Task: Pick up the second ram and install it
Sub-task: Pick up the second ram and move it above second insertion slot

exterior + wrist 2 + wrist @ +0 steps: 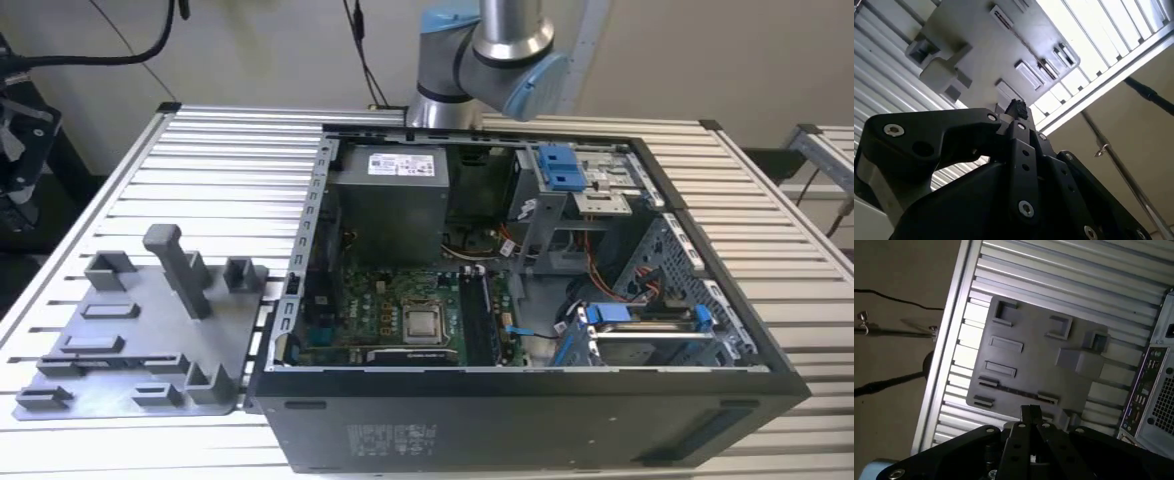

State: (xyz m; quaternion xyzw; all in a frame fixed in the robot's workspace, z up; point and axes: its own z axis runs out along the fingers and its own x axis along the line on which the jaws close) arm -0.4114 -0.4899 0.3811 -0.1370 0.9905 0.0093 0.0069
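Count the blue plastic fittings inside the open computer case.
2. One blue latch cluster at the far end of the computer case, toward the exterior view's right; one blue-railed bracket nearer the camera. More may be hidden.

The arm (497,45) is a brushed silver tube set into rounded grey joint housings, one of them closed by a pale blue cap (537,84). In the second wrist view the gripper (1016,109) is matte black, with flat angular linkage plates stacked over a bulkier body. The plates are pinned with round silver screw heads (893,130) and dotted with small recessed holes.
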